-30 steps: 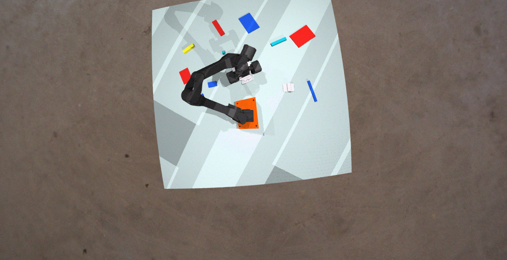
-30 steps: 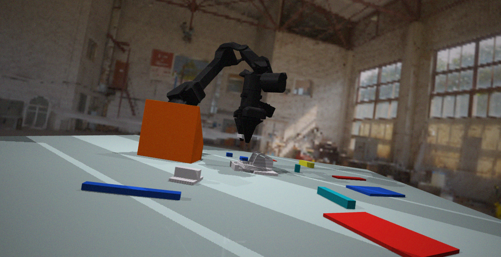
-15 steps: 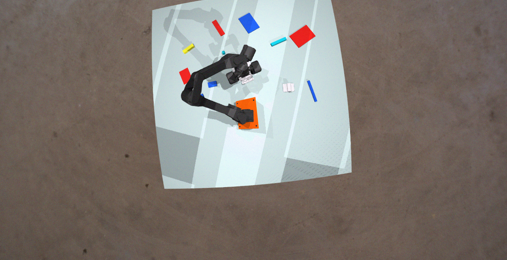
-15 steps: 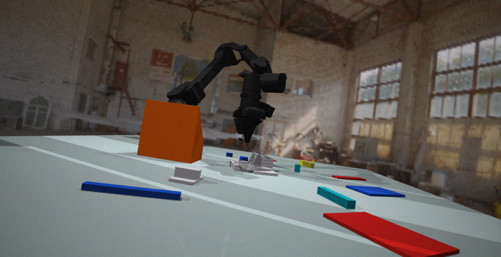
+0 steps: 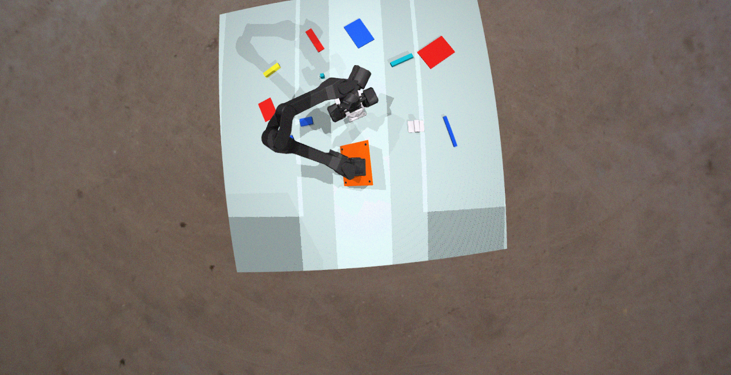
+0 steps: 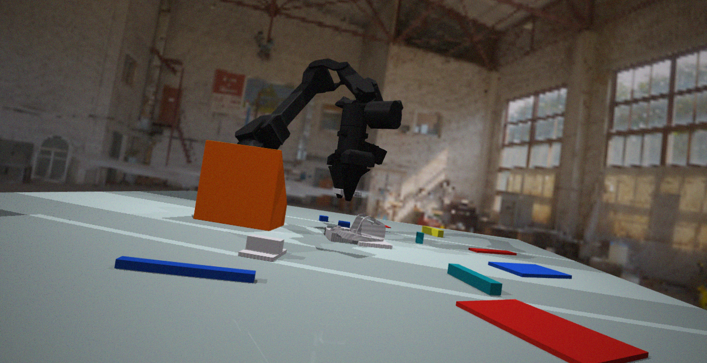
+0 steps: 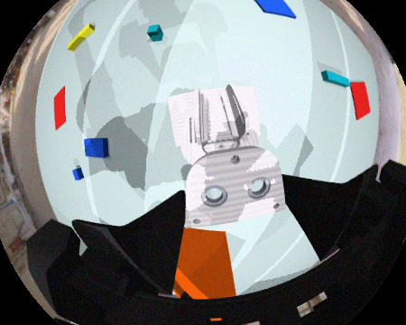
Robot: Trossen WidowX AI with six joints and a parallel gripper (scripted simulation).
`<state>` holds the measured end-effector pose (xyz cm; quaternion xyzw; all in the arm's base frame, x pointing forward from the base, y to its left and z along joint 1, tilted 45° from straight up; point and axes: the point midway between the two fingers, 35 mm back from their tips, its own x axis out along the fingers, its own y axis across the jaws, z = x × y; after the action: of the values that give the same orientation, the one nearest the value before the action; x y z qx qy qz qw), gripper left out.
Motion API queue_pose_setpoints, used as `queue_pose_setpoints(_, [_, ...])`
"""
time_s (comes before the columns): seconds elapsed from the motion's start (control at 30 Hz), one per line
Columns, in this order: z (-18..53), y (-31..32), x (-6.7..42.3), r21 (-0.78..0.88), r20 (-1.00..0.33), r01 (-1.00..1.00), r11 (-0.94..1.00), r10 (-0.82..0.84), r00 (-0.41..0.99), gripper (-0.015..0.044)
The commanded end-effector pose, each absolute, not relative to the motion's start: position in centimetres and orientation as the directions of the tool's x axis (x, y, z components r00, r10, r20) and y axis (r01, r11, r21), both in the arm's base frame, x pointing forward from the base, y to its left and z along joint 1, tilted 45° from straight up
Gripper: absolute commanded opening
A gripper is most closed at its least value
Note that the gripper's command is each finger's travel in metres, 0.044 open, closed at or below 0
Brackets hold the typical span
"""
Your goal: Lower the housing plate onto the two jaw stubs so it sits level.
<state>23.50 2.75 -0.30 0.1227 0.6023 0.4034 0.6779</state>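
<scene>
My gripper (image 5: pixel 352 104) (image 6: pixel 344 198) (image 7: pixel 232 188) is shut on the white housing plate (image 6: pixel 357 193) (image 7: pixel 235 177), held by its side edges, with two large round holes showing in the wrist view. The plate is in the air, clearly above the white base assembly (image 6: pixel 341 235) (image 7: pixel 180 117). The jaws (image 6: pixel 368 227) (image 7: pixel 204 118) stand upright as thin curved walls on that assembly. In the wrist view the plate overlaps the lower part of the assembly and hides it. I cannot make out the jaw stubs or pins.
An orange block (image 5: pixel 356 149) (image 6: pixel 239 185) (image 7: pixel 207 262) bears the arm. A small white stepped piece (image 5: pixel 415 125) (image 6: pixel 264 248) lies off to the side, near a long blue bar (image 5: pixel 449 130) (image 6: pixel 185 269). A teal bar (image 5: pixel 401 60) (image 6: pixel 473 278) (image 7: pixel 335 78) and a red slab (image 5: pixel 436 52) (image 6: pixel 548 329) lie farther out.
</scene>
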Motion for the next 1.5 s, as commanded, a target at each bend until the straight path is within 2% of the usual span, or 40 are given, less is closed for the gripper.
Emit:
queue_pose_setpoints(0.0, [-0.72, 2.58, 23.1, 0.655, -0.717, -0.398, 0.642, 0.694, -0.06, 0.0351])
queue_pose_setpoints(1.47, [-1.3, 2.82, 23.02, 0.655, -0.718, -0.396, 0.644, 0.694, -0.059, 0.0351])
